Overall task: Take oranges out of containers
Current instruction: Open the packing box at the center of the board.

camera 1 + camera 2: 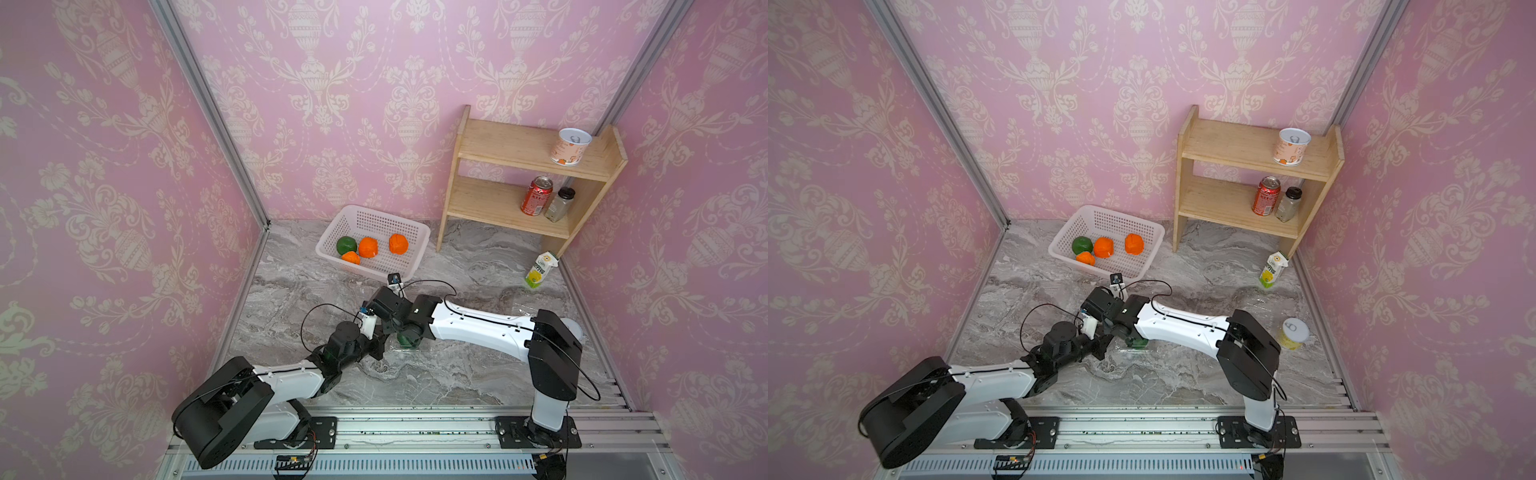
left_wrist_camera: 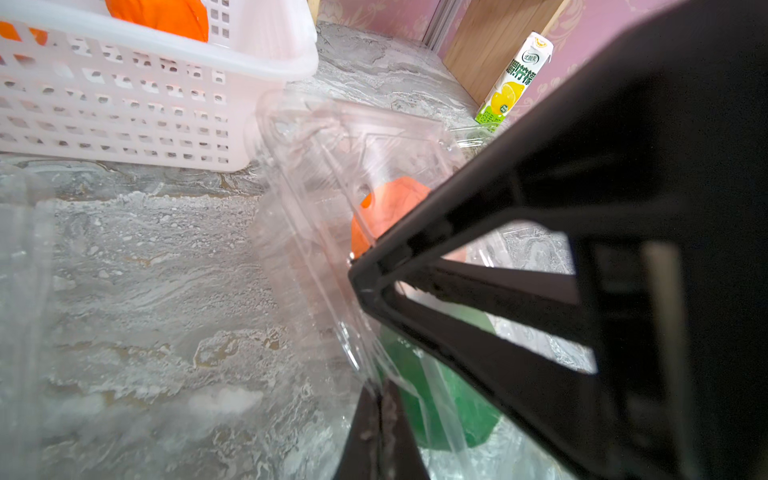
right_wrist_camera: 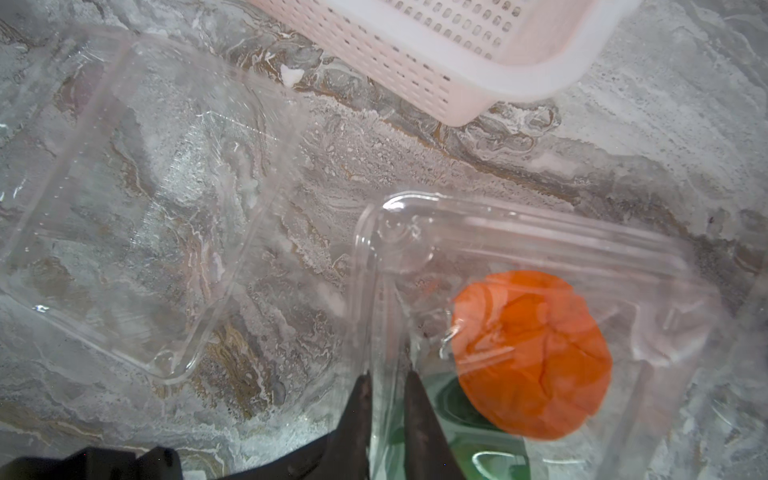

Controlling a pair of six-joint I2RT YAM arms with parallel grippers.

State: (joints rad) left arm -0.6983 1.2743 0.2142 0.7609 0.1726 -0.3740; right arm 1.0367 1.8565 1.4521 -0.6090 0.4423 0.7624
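Observation:
A clear clamshell container (image 3: pixel 519 232) lies mid-table and holds an orange (image 3: pixel 532 353) and a green orange (image 2: pixel 453 407). In both top views the two wrists cover it, and only the green orange (image 1: pixel 405 338) (image 1: pixel 1136 341) shows. My left gripper (image 2: pixel 380 419) is shut on the container's lower rim. My right gripper (image 3: pixel 388 395) is closing on the edge of its raised clear lid (image 2: pixel 332 166). A second, empty container (image 3: pixel 124 199) lies open beside it. Several oranges, one of them green (image 1: pixel 345 245), sit in the white basket (image 1: pixel 409 232).
The basket stands just behind the arms. A wooden shelf (image 1: pixel 532 174) at the back right carries a red can (image 1: pixel 537 195), a jar and a tin. A juice carton (image 1: pixel 540 270) stands by the shelf's foot. A yellow tin (image 1: pixel 1295 332) stands near the right wall.

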